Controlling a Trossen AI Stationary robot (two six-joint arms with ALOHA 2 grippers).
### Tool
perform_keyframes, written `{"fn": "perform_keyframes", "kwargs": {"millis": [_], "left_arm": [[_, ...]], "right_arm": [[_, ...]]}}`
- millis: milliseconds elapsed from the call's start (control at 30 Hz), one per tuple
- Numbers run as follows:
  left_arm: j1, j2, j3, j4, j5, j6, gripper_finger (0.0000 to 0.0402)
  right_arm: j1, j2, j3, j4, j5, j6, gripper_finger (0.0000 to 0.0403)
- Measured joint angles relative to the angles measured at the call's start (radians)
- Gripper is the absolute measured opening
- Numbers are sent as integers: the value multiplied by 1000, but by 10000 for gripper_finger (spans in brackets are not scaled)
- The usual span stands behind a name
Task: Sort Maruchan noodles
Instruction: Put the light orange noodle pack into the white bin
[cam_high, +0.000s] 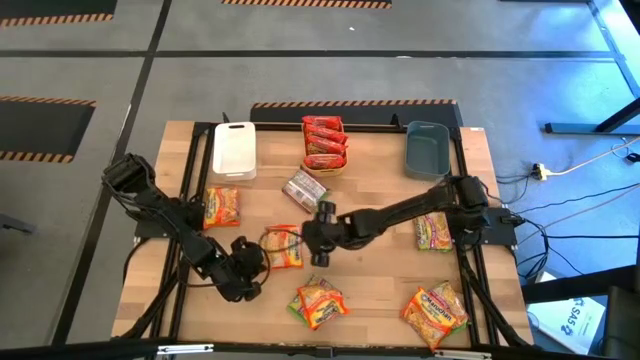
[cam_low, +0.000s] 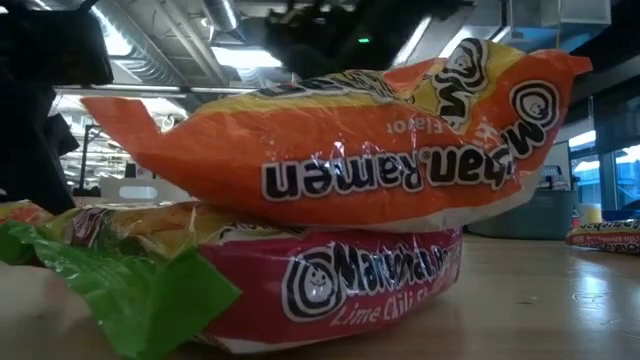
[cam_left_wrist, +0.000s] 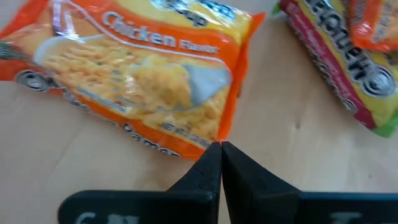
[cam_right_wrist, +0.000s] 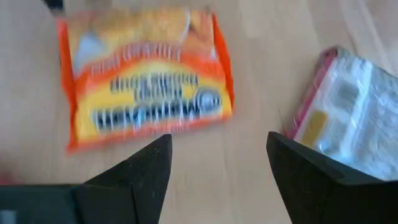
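Note:
Several Maruchan packets lie flat on the wooden table. An orange chicken packet (cam_high: 283, 247) (cam_left_wrist: 134, 74) (cam_right_wrist: 146, 87) lies between my two grippers. My left gripper (cam_high: 260, 262) (cam_left_wrist: 221, 149) is shut, its tips at that packet's near edge. My right gripper (cam_high: 310, 238) (cam_right_wrist: 217, 155) hovers open on the packet's right side. A silvery-backed packet (cam_high: 305, 188) (cam_right_wrist: 348, 118) lies beyond it. Another orange packet (cam_high: 222, 207) lies near the white bin. In the low view an orange packet (cam_low: 340, 140) rests on a red one (cam_low: 340, 280). My left gripper's shut fingertips (cam_left_wrist: 211, 163) stand at the orange packet's edge (cam_left_wrist: 208, 138), coming down at a slant from the table's left side. Whether they touch it, I cannot tell. The packet lies flat on the table.
At the far edge stand a white bin (cam_high: 233, 150), an orange bin (cam_high: 325, 165) holding red packets, and a grey-blue bin (cam_high: 427, 148). More packets lie near the front edge (cam_high: 318, 300) (cam_high: 435, 310) and at the right (cam_high: 433, 230). Bare wood shows at the front left.

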Motion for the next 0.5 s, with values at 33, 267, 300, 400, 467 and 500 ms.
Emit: {"fn": "perform_keyframes", "kwargs": {"millis": [33, 267, 300, 400, 467, 500], "left_arm": [[0, 0, 4, -1, 7, 9, 6], [10, 0, 29, -4, 10, 91, 6], [14, 0, 29, -6, 3, 104, 6], [30, 0, 29, -26, -6, 138, 6], [39, 0, 29, -64, -19, 149, 6], [39, 0, 29, -85, -42, 151, 6]], "right_arm": [[8, -14, -16, -25, 3, 10, 248], [-1, -106, -305, 300, -122, 211, 248], [-13, -111, -360, 431, -174, 267, 248], [-48, -115, -488, 819, -335, 480, 248], [-53, -92, -545, 979, -351, 608, 248], [-52, -81, -568, 1007, -353, 660, 248]]}}
